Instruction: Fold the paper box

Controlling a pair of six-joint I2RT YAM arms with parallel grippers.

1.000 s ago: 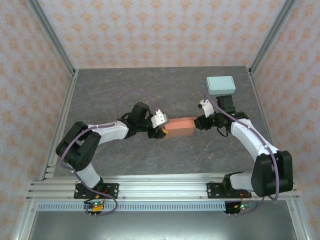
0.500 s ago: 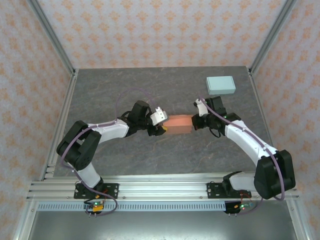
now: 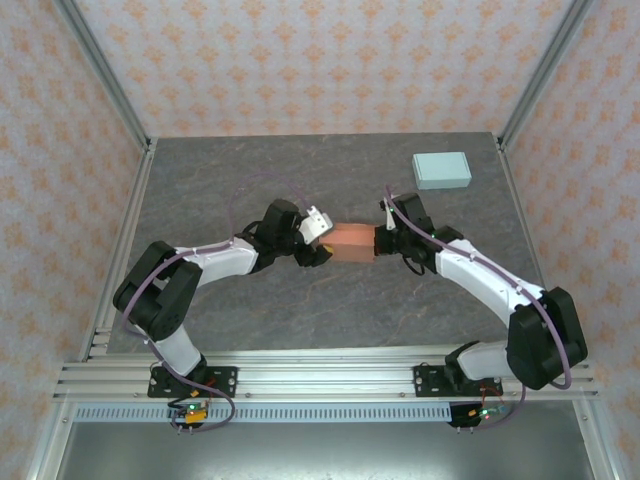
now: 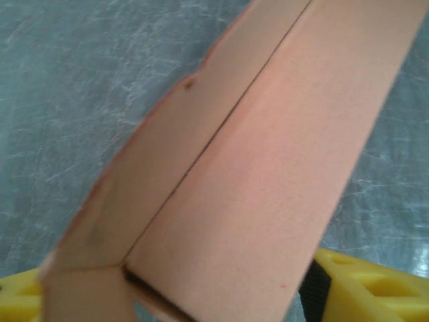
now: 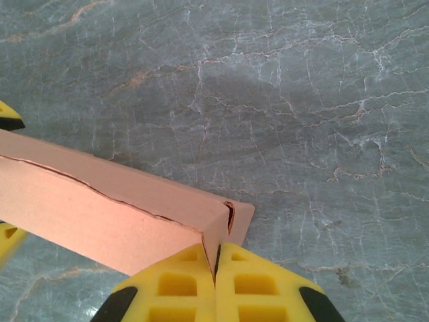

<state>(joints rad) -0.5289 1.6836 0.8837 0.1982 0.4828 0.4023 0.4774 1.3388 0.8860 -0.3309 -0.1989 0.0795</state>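
- The pink paper box (image 3: 350, 241) is lying near the middle of the grey table (image 3: 220, 190), its long sides running from 9 o'clock to 3 o'clock.
- The left gripper (image 3: 322, 243) is sitting at the 9 o'clock end, its yellow fingers (image 4: 375, 292) spread with the box between them.
- The right gripper (image 5: 216, 268) is meeting the 3 o'clock end with its fingers pressed together; it is unclear whether they are pinching a flap.
- A pale blue box (image 3: 441, 170) is resting well apart, toward 2 o'clock.
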